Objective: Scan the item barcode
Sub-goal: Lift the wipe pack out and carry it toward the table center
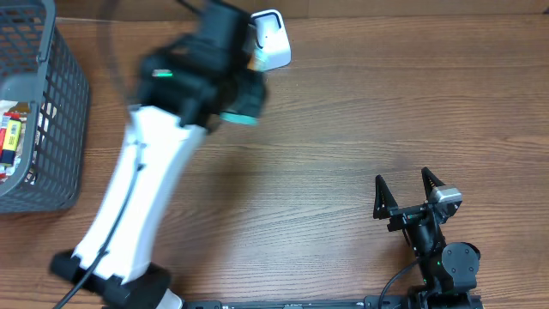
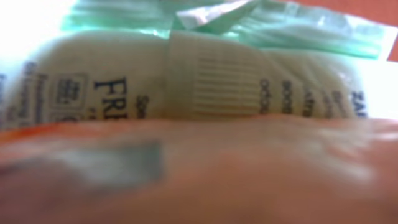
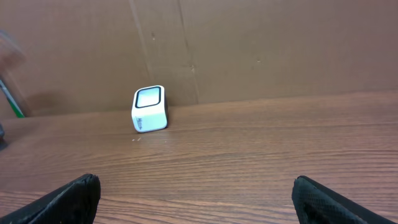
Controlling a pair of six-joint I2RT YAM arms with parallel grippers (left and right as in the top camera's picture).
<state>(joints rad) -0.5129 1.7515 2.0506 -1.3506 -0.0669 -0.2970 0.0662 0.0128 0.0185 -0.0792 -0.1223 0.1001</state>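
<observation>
Filling our left wrist view, the cream-labelled pack in green plastic wrap [image 2: 205, 81] is clamped in our left gripper [image 1: 236, 81], long axis across the frame. Overhead, the white cube scanner [image 1: 273, 40] lies just upper right of it. Our right gripper [image 1: 410, 190] gapes wide, well apart.

- Cream plastic packet [image 2: 112, 74] with green film edges, close to the left wrist camera: large dark letters "FR", the rest cut off; the smaller print around them is too blurred to read.
- Ribbed barcode strip [image 2: 214, 84] on the same packet: bars only, no legible digits.
- Small white cube scanner [image 3: 150, 109]: its dark print is too small to read.
</observation>
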